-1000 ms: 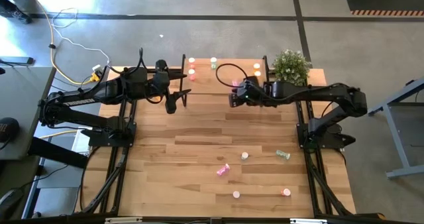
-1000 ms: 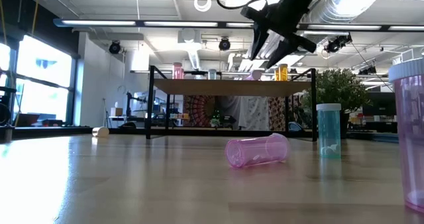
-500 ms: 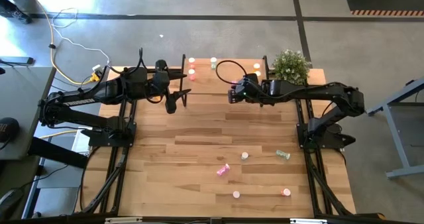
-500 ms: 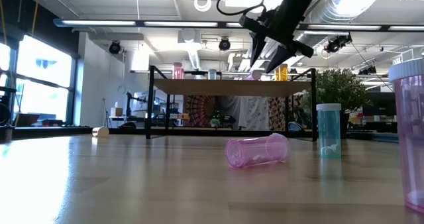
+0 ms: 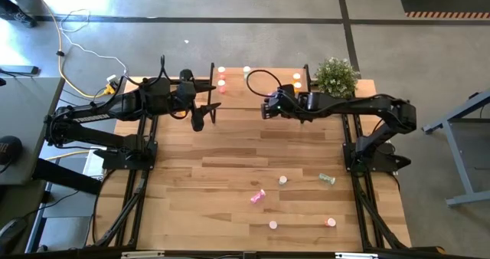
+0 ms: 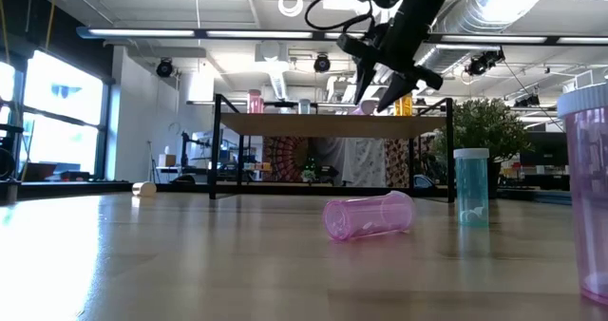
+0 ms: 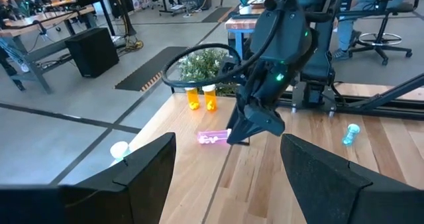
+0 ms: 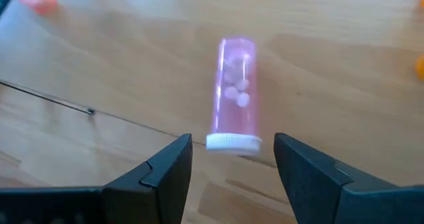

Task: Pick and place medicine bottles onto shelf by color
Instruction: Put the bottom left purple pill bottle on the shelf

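Standing open and empty, the right gripper [image 5: 266,109] hangs over the shelf [image 5: 260,81]; its fingers [image 8: 165,171] frame a pink bottle [image 8: 234,91] lying on its side there, clear with white pills and a white cap. Compared with a second ago, this gripper has moved a little toward the left. The left gripper [image 5: 205,115] waits open and empty, near the shelf's left end, in the same place as before

Both end effectors open: right [image 5: 267,109] raised mid-table, left [image 5: 205,119] idle opposite
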